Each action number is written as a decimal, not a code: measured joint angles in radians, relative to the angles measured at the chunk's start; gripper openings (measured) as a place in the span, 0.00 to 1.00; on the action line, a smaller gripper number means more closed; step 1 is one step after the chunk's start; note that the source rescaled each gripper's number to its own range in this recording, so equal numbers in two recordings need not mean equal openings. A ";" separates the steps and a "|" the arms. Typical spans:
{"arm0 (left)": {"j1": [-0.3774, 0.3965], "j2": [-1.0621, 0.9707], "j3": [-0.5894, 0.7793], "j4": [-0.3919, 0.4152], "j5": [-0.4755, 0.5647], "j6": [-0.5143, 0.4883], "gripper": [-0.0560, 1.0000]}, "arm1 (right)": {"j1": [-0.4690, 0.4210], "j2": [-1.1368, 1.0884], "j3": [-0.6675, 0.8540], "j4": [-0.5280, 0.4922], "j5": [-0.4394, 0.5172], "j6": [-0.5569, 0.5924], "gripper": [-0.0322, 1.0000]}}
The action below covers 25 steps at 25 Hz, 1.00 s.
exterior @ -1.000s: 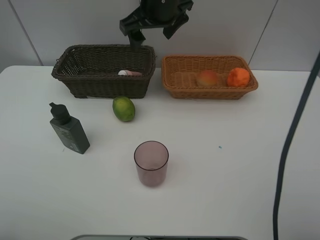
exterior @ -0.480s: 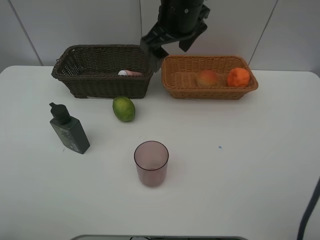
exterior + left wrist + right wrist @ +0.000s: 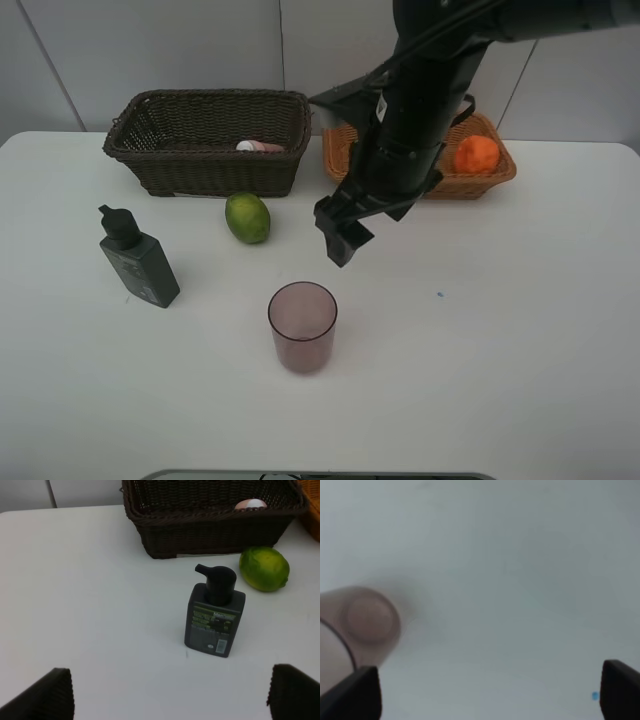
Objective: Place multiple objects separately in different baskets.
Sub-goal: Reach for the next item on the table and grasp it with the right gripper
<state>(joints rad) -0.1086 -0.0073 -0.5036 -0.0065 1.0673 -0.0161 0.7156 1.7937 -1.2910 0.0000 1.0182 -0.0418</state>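
Exterior high view: right gripper [image 3: 340, 238] hung near the mauve cup [image 3: 302, 327], not touching, jaws spread wide w/ nothing in them; cup stood upright on the table [image 3: 520, 360], apart from the green citrus [image 3: 247, 217]; prob light, thin-walled, a bit slick, so I'd pinch across the rim gently; translucent pinkish-mauve, looked empty.

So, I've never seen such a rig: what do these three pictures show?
A two-armed robot sorting things into baskets. One picture looks down from a high camera; the other two come from a camera on each wrist. On the white table stand a dark bottle, a green citrus and a mauve cup. The dark basket holds a pink bottle, the tan basket an orange. The right gripper hangs open near the cup; the left gripper, seen only from its wrist, is open facing the dark bottle. Neither holds anything.
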 joint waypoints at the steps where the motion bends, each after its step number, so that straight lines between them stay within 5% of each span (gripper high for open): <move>1: 0.000 0.000 0.000 0.000 0.000 0.000 1.00 | 0.010 0.000 0.007 0.016 -0.001 0.000 0.90; 25: 0.000 0.000 0.000 0.000 0.000 0.000 1.00 | 0.056 0.120 0.015 0.065 -0.124 0.000 0.90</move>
<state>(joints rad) -0.1086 -0.0073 -0.5036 -0.0065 1.0673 -0.0161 0.7719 1.9138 -1.2762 0.0646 0.8944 -0.0418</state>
